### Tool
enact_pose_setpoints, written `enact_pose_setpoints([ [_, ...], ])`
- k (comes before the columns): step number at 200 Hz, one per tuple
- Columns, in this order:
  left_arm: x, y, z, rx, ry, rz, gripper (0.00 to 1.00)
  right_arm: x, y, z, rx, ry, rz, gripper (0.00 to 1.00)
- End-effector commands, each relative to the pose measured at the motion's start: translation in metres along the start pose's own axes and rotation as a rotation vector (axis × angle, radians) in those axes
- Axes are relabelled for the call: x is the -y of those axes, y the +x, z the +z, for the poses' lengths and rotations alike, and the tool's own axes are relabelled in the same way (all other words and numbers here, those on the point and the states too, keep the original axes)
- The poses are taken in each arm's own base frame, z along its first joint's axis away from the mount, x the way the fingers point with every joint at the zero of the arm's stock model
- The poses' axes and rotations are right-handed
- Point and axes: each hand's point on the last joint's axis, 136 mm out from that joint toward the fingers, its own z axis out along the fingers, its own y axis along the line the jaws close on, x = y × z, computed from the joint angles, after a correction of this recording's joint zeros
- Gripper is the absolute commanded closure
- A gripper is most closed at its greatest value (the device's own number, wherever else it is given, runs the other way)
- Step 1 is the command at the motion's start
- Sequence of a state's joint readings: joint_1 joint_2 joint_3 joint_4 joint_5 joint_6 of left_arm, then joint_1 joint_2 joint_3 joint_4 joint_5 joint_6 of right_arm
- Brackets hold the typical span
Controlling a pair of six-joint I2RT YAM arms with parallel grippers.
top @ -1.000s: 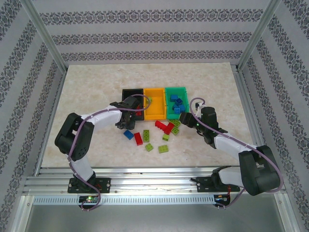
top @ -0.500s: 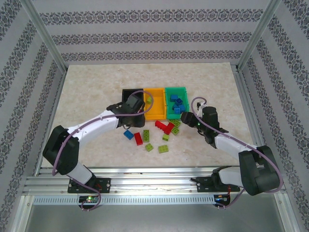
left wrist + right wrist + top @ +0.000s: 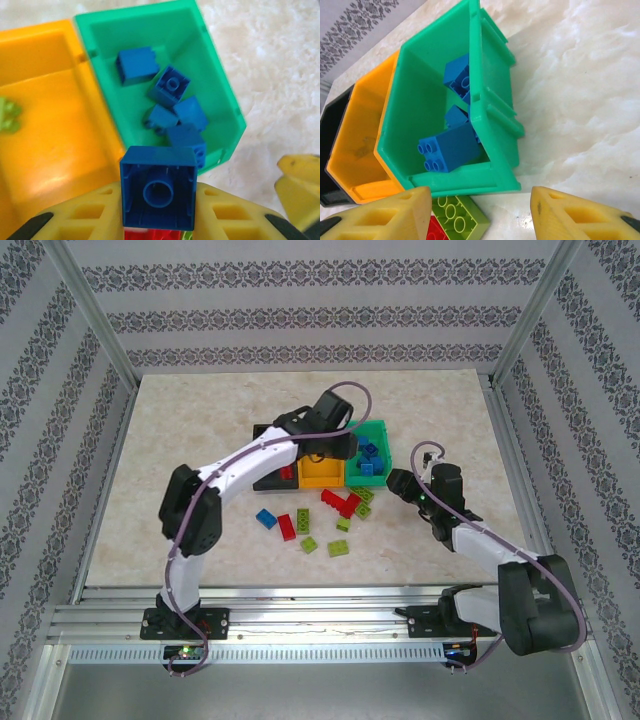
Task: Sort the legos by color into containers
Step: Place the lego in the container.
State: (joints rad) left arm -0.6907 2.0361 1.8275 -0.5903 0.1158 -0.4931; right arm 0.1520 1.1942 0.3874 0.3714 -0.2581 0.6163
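Nearest the arms, the unsorted legos lie loose on the table, toward its near edge and just in front of the bins: red, lime and one blue. Just beyond them the right gripper hangs with its jaws apart and nothing between them. It is over bare table by the near right corner of the green bin.

Farther on, the left gripper is clamped on a blue brick, hollow underside toward the wrist camera. It is poised above the near rim where the orange-yellow bin meets the green bin. The green bin already holds several blue bricks, so this one likely belongs there.

To drop it well, I'd carry the brick a little farther, past the shared wall and over the bin's open middle. Then release low, so it neither bounces out nor tips into the orange-yellow bin. The right gripper is near, so keep the two apart.
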Motion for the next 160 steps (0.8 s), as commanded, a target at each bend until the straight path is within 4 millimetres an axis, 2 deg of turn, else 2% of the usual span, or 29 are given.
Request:
enact_pose_setpoints([
  [1, 0.018, -0.006, 0.008, -0.032, 0.028, 0.052, 0.67, 0.002, -0.009, -0.006, 0.057, 0.009, 0.006, 0.45],
  [17, 0.017, -0.013, 0.021, -0.041, -0.001, 0.067, 0.66, 0.001, -0.009, -0.005, 0.049, 0.003, 0.007, 0.45],
  [48, 0.014, -0.018, 0.038, -0.079, -0.049, 0.075, 0.46, 0.001, -0.008, -0.002, 0.036, 0.000, 0.012, 0.45],
  [71, 0.016, -0.016, 0.036, -0.091, -0.050, 0.079, 0.34, -0.003, -0.006, 0.001, 0.014, -0.022, 0.016, 0.45],
  [95, 0.012, -0.010, 0.019, -0.085, -0.075, 0.092, 0.33, -0.001, -0.004, 0.003, 0.009, -0.018, 0.023, 0.45],
  [123, -0.005, 0.012, -0.008, -0.064, -0.101, 0.080, 0.32, -0.004, -0.002, 0.006, -0.008, -0.039, 0.026, 0.45],
  [138, -0.023, 0.036, -0.021, -0.068, -0.128, 0.075, 0.27, -0.003, -0.001, 0.007, -0.011, -0.033, 0.029, 0.46],
  [160, -0.055, 0.075, -0.041, -0.089, -0.196, 0.065, 0.27, -0.005, 0.001, 0.009, -0.024, -0.043, 0.030, 0.46],
])
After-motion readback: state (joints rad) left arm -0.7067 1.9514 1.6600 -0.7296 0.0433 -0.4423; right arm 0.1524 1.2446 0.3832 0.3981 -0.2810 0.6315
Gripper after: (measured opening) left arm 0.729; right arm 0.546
